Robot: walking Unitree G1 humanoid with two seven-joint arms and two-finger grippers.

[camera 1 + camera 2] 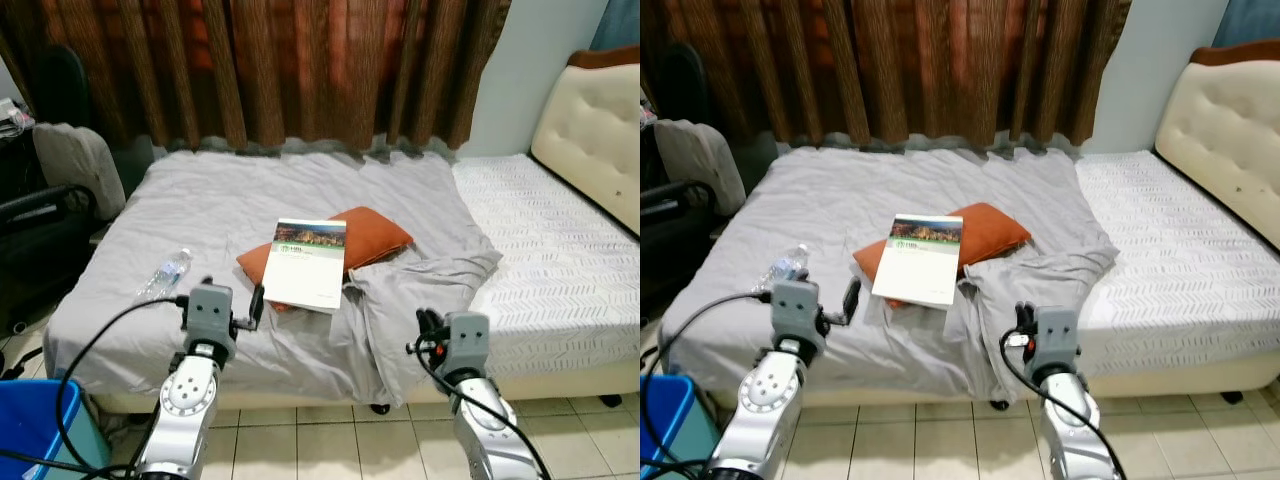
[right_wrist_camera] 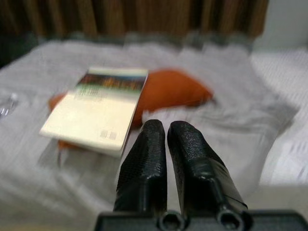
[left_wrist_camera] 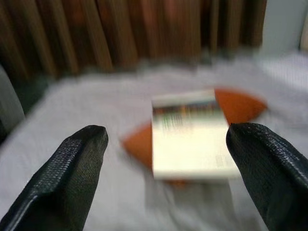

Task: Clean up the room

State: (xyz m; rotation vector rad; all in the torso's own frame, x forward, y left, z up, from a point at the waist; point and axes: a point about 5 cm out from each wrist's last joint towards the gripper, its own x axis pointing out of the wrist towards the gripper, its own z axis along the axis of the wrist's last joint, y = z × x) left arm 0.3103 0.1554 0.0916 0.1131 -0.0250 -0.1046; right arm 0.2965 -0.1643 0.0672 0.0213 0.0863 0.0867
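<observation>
Left gripper [image 3: 166, 180] spread wide, right gripper [image 2: 166, 144] pressed shut, both empty, before one book [image 1: 309, 263], one orange pillow [image 1: 372, 235], one water bottle [image 1: 165, 273].

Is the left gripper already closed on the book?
No: in the left wrist view the left gripper has its black fingers spread wide, with the book lying beyond them on the orange cushion.
</observation>
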